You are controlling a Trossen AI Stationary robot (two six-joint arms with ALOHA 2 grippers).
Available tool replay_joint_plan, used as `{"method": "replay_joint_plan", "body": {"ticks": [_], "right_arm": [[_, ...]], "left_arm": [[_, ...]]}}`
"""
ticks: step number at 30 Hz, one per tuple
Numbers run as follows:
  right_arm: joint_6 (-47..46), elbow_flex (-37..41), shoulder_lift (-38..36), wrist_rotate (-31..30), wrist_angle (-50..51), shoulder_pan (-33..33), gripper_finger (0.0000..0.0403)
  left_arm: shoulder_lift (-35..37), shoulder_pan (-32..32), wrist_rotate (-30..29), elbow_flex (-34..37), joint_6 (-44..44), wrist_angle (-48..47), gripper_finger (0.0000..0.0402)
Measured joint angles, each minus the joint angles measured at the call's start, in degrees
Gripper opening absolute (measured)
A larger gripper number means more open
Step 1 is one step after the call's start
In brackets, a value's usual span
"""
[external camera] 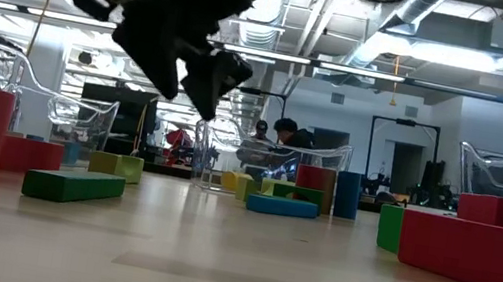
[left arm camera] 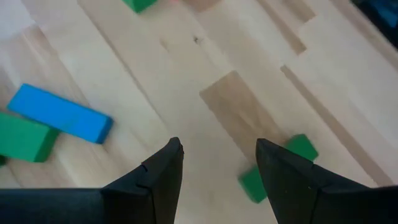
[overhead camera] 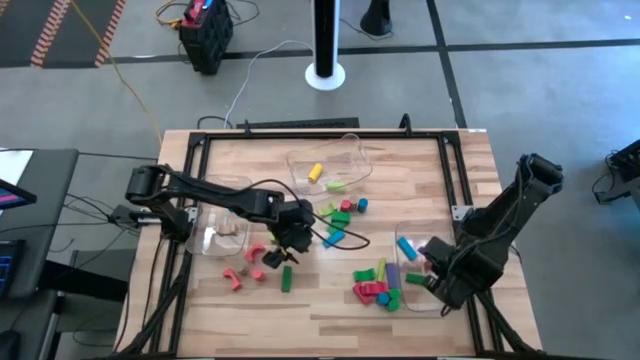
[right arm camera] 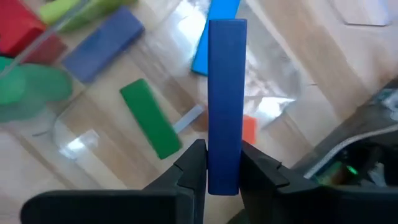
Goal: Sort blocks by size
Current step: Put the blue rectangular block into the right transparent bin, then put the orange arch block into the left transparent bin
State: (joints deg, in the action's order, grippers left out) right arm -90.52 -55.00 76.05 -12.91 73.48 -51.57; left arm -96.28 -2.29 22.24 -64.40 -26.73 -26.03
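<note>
Right gripper point(right arm camera: 222, 167) clenched on a dark blue bar point(right arm camera: 225, 99) above the right-hand bin point(overhead camera: 425, 293).
Left gripper point(left arm camera: 217, 163) hung released over bare table point(overhead camera: 320, 310) near mid-table, a green block point(left arm camera: 277, 169) just beside one finger, with other blocks point(overhead camera: 377, 287) scattered to its right.

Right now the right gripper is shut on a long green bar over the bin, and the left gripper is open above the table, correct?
Not quite: the bar in the right gripper is blue, not green, as the right wrist view shows. A green bar lies loose in the bin below it. The rest holds: the left gripper is open above the table.
</note>
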Motion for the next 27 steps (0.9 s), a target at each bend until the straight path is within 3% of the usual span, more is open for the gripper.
{"method": "replay_joint_plan", "body": {"ticks": [13, 22, 27], "right_arm": [[5.0, 0.1, 0.1, 0.9, -2.1, 2.2, 0.0117], [5.3, -3.3, 0.0, 0.9, 1.6, 2.3, 0.0193], [6.8, -8.2, 0.0, -4.3, 4.7, 2.7, 0.0223]], "left_arm": [[8.4, -0.7, -0.1, 2.2, 2.4, -0.1, 0.0196], [12.4, -0.7, -0.7, 7.3, 5.5, 0.6, 0.0196], [13.8, -0.7, -0.7, 9.1, 5.9, 3.4, 0.0196]]}}
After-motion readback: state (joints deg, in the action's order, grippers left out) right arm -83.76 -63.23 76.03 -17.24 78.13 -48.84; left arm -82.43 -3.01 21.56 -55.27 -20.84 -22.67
